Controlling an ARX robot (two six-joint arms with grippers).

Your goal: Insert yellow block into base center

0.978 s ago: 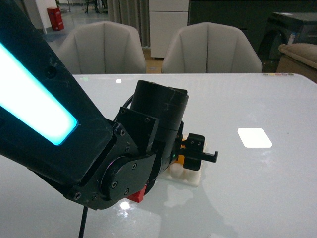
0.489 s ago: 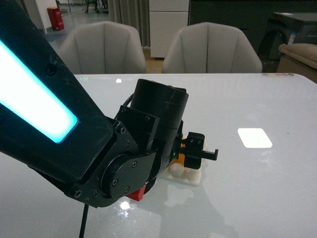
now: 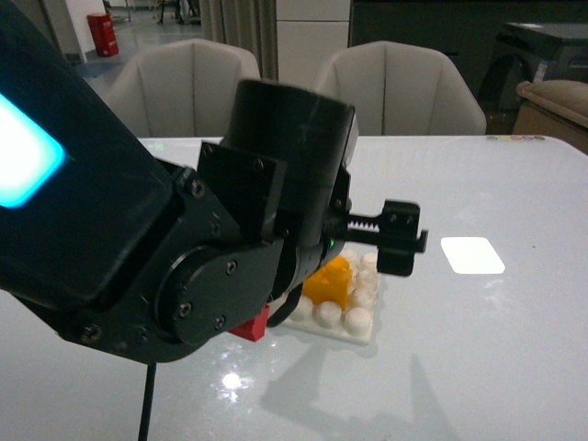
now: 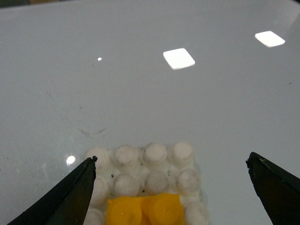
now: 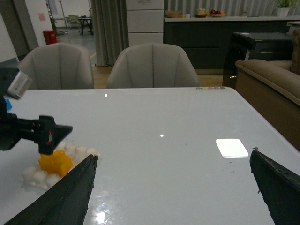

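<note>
Left gripper (image 4: 171, 176) wide open, empty, over yellow block (image 4: 144, 211) on base (image 4: 154, 161), glossy white table (image 4: 140, 93), grey chairs (image 5: 152, 65) behind.

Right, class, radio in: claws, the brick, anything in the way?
Left claw open, above plate. Right claw open, off to the side. Yellow-orange plastic brick seated on white studded plate. Left claw crowding the way to the brick.

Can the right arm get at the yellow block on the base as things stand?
Probably not cleanly. The left pincer, open, hangs just above the yellow block seated on the base, crowding the way. The right pincer is open, well off to the side over bare table.
</note>
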